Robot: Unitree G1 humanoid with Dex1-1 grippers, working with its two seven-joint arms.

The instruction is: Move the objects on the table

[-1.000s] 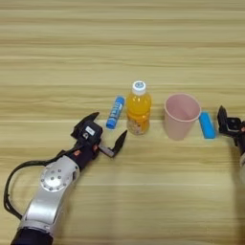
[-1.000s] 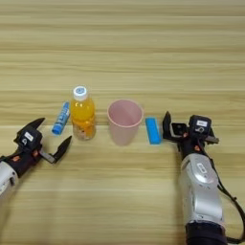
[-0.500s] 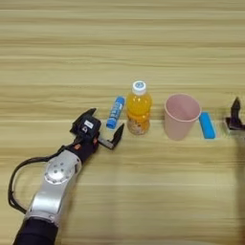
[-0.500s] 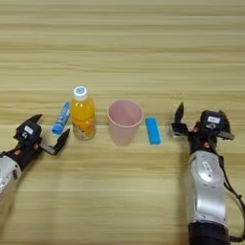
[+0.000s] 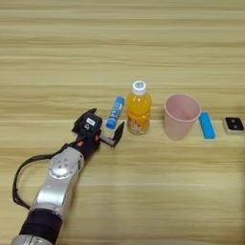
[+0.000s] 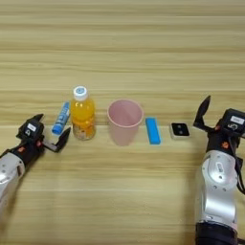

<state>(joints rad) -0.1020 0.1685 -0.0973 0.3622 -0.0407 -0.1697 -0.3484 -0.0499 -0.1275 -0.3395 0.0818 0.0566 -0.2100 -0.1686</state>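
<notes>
On the table [image 5: 57, 57] we see 4 things in a row: a blue glue stick [image 5: 115, 112], an orange-juice bottle [image 5: 138, 108] standing upright with its white cap on, a pink cup [image 5: 181, 115] standing open side up, and a flat light-blue block [image 5: 206, 125] lying just right of the cup. A small white square piece with a dark face [image 6: 180, 130] lies just right of the block. Our left gripper [image 5: 101, 134] sits low over the table with its 2 black fingers spread apart and the glue stick's near end between them, and the bottle stands just right of the right-hand finger [image 5: 118, 133]. Our right gripper [image 6: 220, 125] hovers to the right of the small square piece, well apart from the block; 1 finger [image 6: 203, 112] points up, and the gripper is open.
</notes>
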